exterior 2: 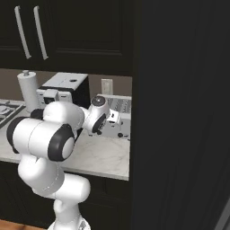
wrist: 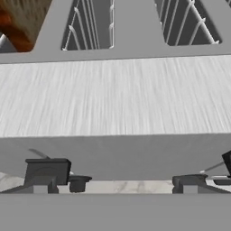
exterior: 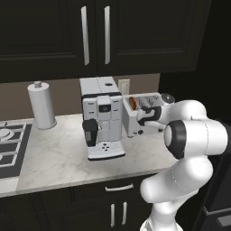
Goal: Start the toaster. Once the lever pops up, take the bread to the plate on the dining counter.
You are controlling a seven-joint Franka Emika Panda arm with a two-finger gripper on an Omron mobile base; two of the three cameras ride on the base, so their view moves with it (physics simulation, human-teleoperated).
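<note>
I've got one toaster [exterior: 140, 113] on the bench [exterior: 58, 158], at three o'clock of the coffee machine [exterior: 103, 118], one bread [exterior: 131, 103] slice in it; claw [exterior: 151, 115] spread wide, empty, at its front.

no readable text, label, brand or number shows on anything in these views.

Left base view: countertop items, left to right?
Stove → paper towel roll → coffee machine → toaster, bread in its left slot.
</note>
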